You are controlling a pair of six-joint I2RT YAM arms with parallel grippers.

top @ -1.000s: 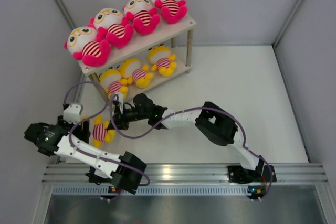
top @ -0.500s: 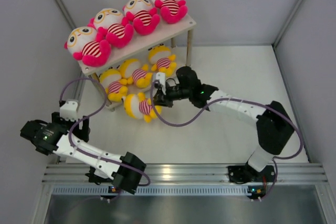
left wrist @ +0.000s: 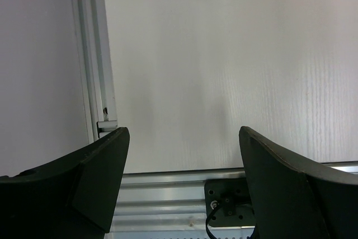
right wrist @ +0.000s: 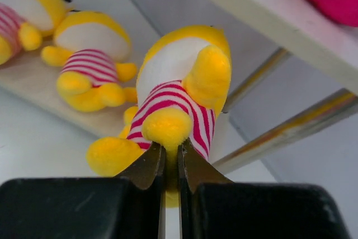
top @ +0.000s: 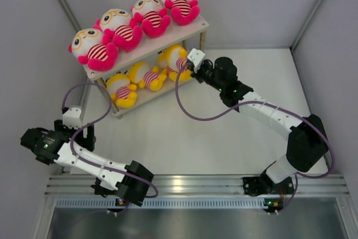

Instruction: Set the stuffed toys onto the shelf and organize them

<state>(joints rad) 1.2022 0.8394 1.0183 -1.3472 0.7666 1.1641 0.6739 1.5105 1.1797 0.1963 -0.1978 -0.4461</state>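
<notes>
shelf top tier held four pink stuffed toys, yellow ones lined the lower tier, right gripper clenched on the end yellow toy there, left gripper wide open, empty, over the table

You're looking at round plush dolls with hot-pink limbs and round plush dolls with yellow limbs; all carry cream-white faces and red-and-white striped bellies. Your right arm's two-finger gripper is black. The two-tier rack has pale cream boards and dull metal legs; the tabletop is white, the arm cables purple
</notes>
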